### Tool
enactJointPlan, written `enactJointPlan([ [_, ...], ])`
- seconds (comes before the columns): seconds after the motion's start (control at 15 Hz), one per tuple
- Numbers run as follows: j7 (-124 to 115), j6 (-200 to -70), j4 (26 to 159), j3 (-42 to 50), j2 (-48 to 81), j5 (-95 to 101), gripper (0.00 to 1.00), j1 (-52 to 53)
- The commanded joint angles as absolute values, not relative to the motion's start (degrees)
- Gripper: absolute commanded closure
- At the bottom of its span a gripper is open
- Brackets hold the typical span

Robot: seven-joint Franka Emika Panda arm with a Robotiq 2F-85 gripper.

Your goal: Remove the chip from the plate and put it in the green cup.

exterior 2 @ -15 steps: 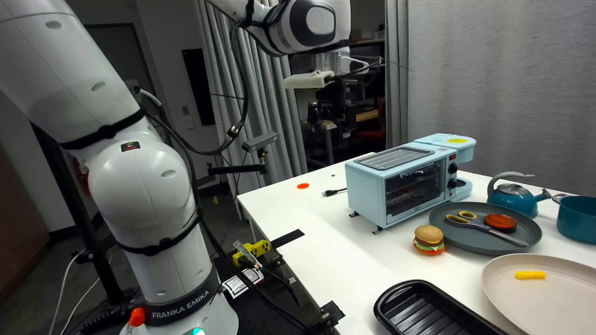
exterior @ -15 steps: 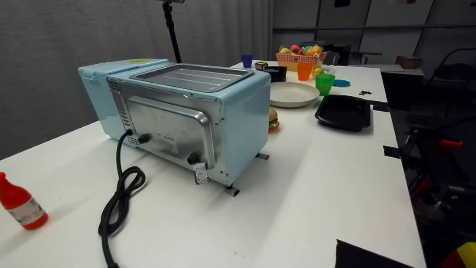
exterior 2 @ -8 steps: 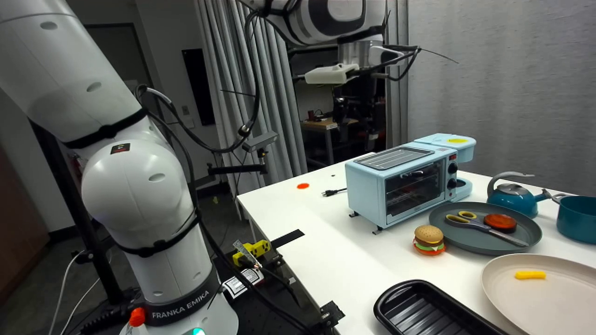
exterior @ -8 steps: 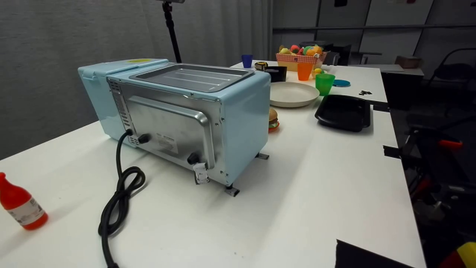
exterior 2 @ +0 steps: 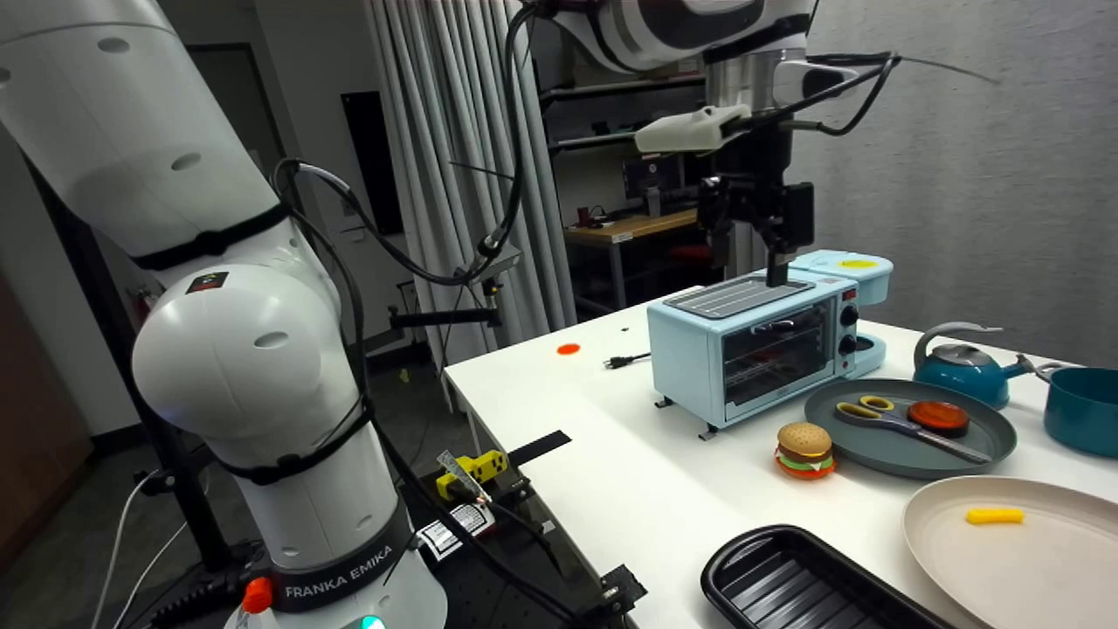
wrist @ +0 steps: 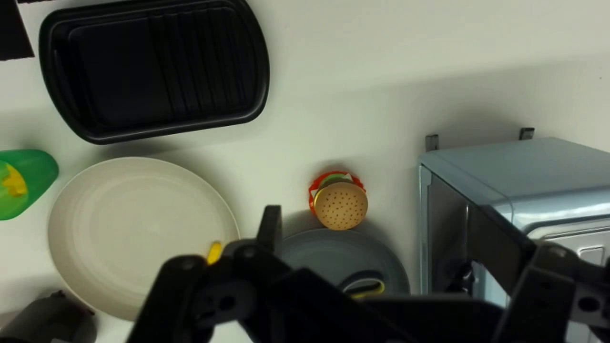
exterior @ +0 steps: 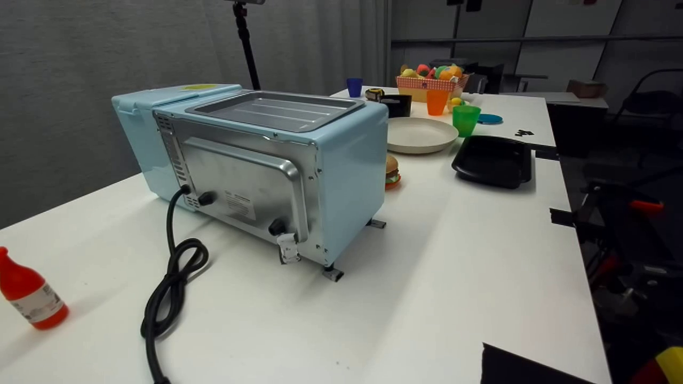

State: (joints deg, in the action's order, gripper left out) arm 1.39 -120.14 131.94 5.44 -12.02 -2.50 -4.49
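Note:
The chip (exterior 2: 995, 516), a small yellow stick, lies on the whitish plate (exterior 2: 1031, 572). In the wrist view the chip (wrist: 214, 252) shows near the plate's (wrist: 138, 214) right edge, partly hidden by my finger. The green cup (exterior: 466, 121) stands beside the plate (exterior: 421, 136) in an exterior view. In the wrist view the green cup (wrist: 43, 174) is cut by the left edge, with something yellow within its outline. My gripper (exterior 2: 749, 259) is open and empty, in the air above the toaster oven in an exterior view. Its fingers (wrist: 387, 231) are wide apart in the wrist view.
A light blue toaster oven (exterior 2: 686, 349) stands below the gripper. A toy burger (exterior 2: 805, 452) and a dark plate (exterior 2: 838, 437) with scissors and a red disc lie between it and the whitish plate. A black tray (exterior 2: 729, 559), kettle (exterior 2: 965, 380) and pot (exterior 2: 1083, 411) stand nearby.
My arm has swung to the right in an exterior view, carrying the gripper over the toaster oven. The chip, plate and cup have not moved.

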Motion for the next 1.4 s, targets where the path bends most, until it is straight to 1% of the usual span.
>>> enactJointPlan([
  [0.0, -0.42, -122.24, 126.26, 6.33, -5.81, -0.25, 0.00, -6.24],
  [0.4, -3.28, -126.62, 119.31, 7.59, 3.39, 2.29, 0.00, -7.56],
  [0.6, -4.31, -126.36, 115.78, 8.17, 7.72, 1.56, 0.00, -7.75],
  [0.67, -2.83, -126.48, 119.46, 7.88, 4.29, 0.78, 0.00, -7.41],
  [1.33, -2.90, -126.47, 118.91, 7.84, 5.28, 0.78, 0.00, -7.38],
])
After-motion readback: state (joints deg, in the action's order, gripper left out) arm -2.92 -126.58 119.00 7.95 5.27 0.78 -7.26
